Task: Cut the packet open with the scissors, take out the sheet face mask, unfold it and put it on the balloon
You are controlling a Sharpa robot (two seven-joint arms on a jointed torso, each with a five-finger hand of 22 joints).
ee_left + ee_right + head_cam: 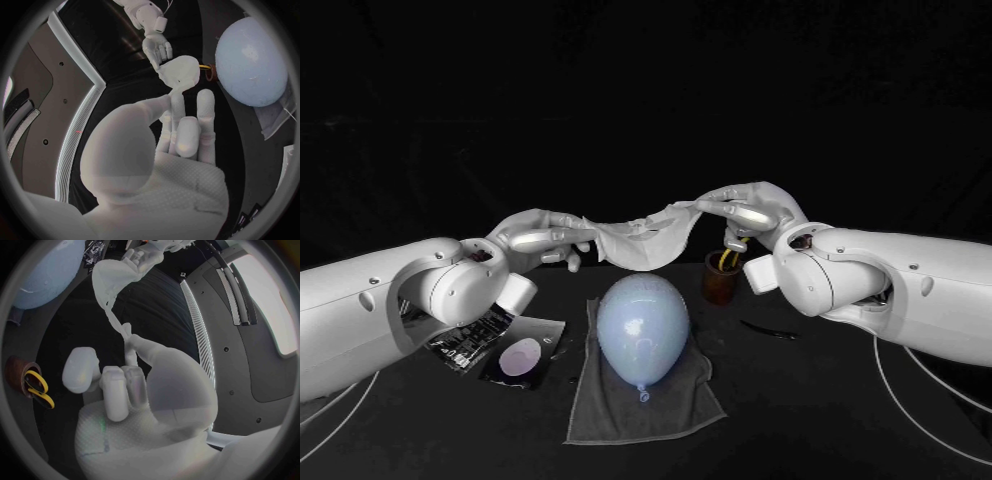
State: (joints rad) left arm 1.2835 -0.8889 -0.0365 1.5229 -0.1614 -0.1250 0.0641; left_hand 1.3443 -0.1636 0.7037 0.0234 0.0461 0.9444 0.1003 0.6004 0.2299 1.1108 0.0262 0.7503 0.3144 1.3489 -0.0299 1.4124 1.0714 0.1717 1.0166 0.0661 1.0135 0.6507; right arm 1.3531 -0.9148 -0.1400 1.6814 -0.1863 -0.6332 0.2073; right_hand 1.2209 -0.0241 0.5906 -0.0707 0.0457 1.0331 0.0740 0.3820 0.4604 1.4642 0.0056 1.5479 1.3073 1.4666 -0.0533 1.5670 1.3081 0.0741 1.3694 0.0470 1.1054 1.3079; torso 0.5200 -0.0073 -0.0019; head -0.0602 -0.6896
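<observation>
Above the balloon [645, 328], the sheet mask [646, 232] hangs stretched between the left hand [542, 240] and right hand [750, 212], each pinching one edge; uneven lowering could fold the limp sheet or roll the balloon off-centre.

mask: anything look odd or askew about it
Yes. The mask hangs askew in the air: the right hand holds its end higher than the left hand holds the other, and the middle sags in folds, not yet spread flat.
</observation>
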